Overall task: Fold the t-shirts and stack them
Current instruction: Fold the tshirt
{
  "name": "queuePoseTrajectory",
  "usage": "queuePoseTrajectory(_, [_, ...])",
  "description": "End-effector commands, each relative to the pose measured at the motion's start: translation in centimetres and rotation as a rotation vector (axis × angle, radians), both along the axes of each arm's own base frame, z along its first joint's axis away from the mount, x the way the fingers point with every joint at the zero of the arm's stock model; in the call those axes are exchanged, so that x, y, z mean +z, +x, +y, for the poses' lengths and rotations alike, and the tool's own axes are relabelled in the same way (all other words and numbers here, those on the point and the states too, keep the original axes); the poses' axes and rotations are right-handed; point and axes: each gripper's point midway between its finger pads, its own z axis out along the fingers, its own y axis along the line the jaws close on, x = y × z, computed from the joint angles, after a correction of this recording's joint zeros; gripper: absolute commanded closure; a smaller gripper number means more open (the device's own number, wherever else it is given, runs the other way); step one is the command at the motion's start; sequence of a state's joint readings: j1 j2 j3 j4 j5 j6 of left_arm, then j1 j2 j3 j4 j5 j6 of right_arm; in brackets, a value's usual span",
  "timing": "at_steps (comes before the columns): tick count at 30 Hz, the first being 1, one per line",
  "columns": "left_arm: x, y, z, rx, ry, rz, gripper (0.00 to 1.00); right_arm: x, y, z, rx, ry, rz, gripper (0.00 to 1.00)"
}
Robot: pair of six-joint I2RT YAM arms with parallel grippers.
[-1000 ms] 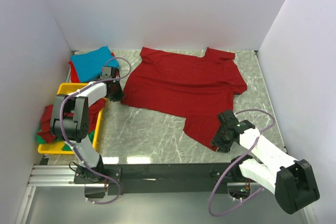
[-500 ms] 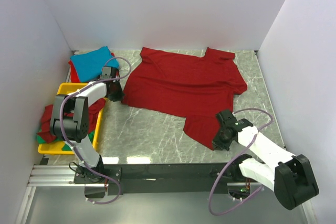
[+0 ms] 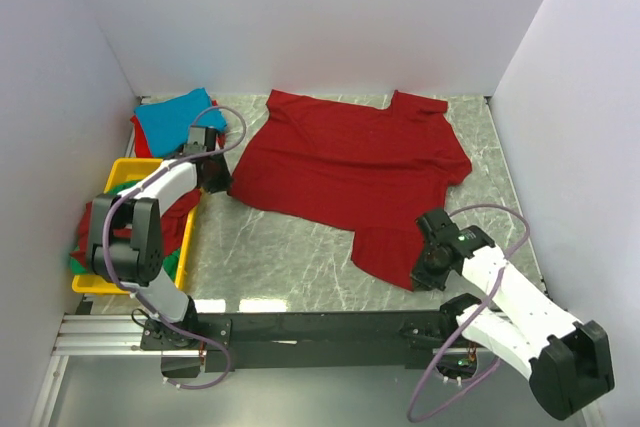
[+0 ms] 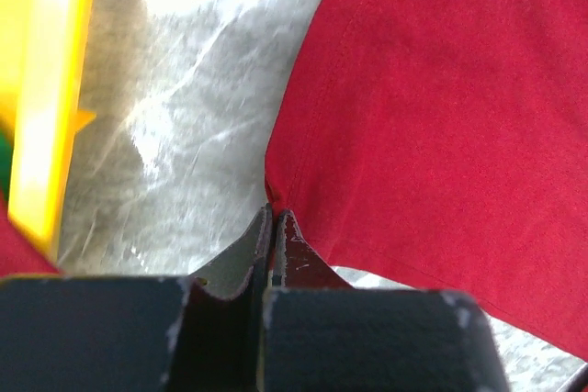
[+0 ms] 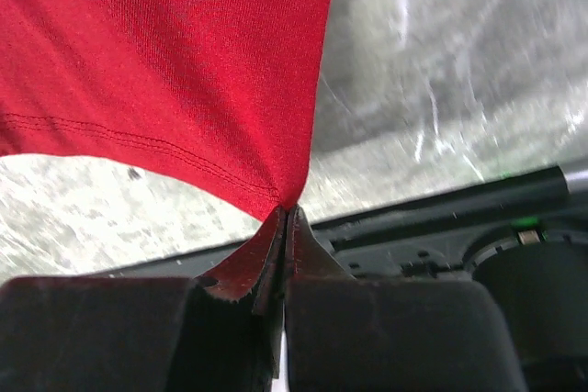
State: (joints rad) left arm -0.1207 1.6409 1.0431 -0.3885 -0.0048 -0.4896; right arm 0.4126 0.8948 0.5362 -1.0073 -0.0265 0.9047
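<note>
Nearest, the right gripper (image 3: 418, 277) is clenched on the near corner of the dark red cotton t-shirt (image 3: 350, 162). Farther left, the left gripper (image 3: 212, 175) pinches another corner, with the shirt spread flat beyond both on the grey marbled table (image 3: 290, 247).

Plain white walls (image 3: 300, 17) enclose a grey marbled table (image 3: 280, 247) under even light.

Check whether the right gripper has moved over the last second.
Yes: the right gripper rose slightly, lifting the red t-shirt's corner along.
</note>
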Motion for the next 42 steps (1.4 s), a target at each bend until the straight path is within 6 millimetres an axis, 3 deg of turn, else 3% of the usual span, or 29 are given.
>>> queuePoseTrajectory(1, [1.1, -1.3, 0.2, -0.018, 0.003, -0.008, 0.99, 1.3, -1.5, -0.3, -0.002, -0.003, 0.033, 1.00])
queuePoseTrajectory(15, [2.1, -6.9, 1.2, 0.009, 0.017, 0.027, 0.99, 3.2, -3.6, -0.1, -0.028, 0.049, 0.031, 1.00])
queuePoseTrajectory(23, [1.3, -7.8, 0.7, 0.004, -0.016, 0.055, 0.99, 4.6, -3.4, 0.3, -0.027, 0.064, 0.012, 1.00])
queuePoseTrajectory(30, [1.9, -5.1, 0.2, -0.022, -0.018, 0.046, 0.99, 6.6, 0.2, 1.5, -0.034, 0.074, -0.082, 1.00])
queuePoseTrajectory(37, [1.7, -2.2, -0.8, -0.062, -0.038, 0.065, 0.99, 6.4, 4.9, 3.0, -0.007, 0.054, -0.136, 1.00])
queuePoseTrajectory(42, [2.4, -0.2, -1.3, -0.089, -0.046, 0.053, 0.99, 6.2, 9.0, 2.4, -0.003, -0.016, -0.178, 1.00])
